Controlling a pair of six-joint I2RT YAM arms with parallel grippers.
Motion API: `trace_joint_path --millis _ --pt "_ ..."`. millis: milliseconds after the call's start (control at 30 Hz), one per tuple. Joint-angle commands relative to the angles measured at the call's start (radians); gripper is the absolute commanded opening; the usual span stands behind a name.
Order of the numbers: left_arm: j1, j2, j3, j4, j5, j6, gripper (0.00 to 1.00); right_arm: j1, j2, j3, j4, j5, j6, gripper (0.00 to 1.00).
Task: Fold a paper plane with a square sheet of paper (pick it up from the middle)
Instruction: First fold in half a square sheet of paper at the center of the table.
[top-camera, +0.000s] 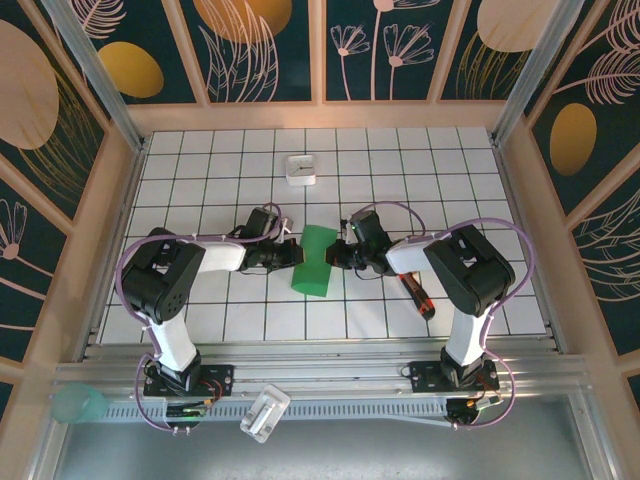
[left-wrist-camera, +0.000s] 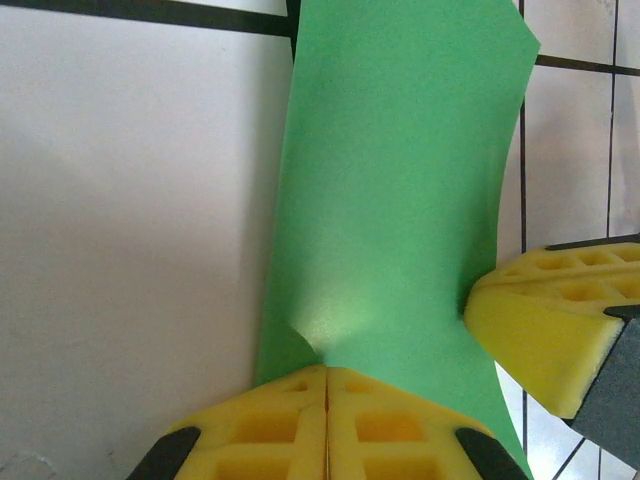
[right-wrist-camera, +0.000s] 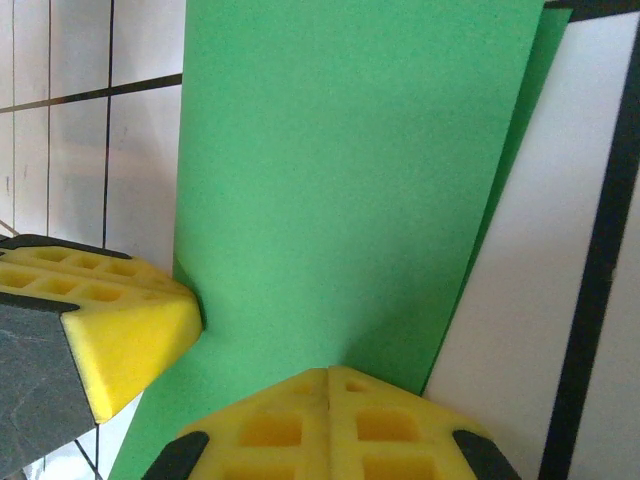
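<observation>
The square sheet of paper (top-camera: 314, 263) is bright green and hangs curled and doubled over between my two grippers at mid-table. It has no pointed paper plane shape. My left gripper (top-camera: 295, 254) is shut on its left edge, the yellow pads pressed together on the green (left-wrist-camera: 327, 372). My right gripper (top-camera: 336, 256) is shut on the opposite edge (right-wrist-camera: 329, 372). In the right wrist view a second layer of the paper (right-wrist-camera: 520, 150) peeks out behind the front one. Each wrist view shows the other gripper's yellow fingers (left-wrist-camera: 540, 320) (right-wrist-camera: 120, 330) touching the sheet.
A small white square box (top-camera: 301, 170) sits toward the back of the tiled table. A red-and-black screwdriver (top-camera: 417, 293) lies under the right arm. Wooden walls (top-camera: 115, 220) fence the table on three sides.
</observation>
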Motion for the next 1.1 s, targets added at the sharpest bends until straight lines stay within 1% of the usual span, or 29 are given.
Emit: trace_joint_path --millis 0,200,400,533,800,1067 --pt "0.013 -0.018 -0.029 -0.042 -0.024 0.035 0.1 -0.034 0.074 -0.054 -0.208 0.152 -0.034 0.0" --pt "0.007 -0.087 -0.073 0.047 0.083 -0.032 0.14 -0.034 0.077 -0.05 -0.208 0.15 -0.033 0.0" --pt "0.002 -0.076 -0.076 0.076 0.098 -0.042 0.17 -0.034 0.086 -0.042 -0.208 0.147 -0.032 0.0" --pt "0.004 -0.041 -0.069 0.061 0.038 -0.048 0.13 -0.035 0.085 -0.042 -0.213 0.15 -0.033 0.0" --pt "0.004 -0.044 -0.111 0.001 0.026 -0.027 0.1 -0.036 0.075 -0.046 -0.216 0.153 -0.034 0.0" --pt "0.004 -0.013 -0.091 -0.13 -0.05 0.059 0.04 -0.037 0.055 -0.02 -0.221 0.141 -0.044 0.0"
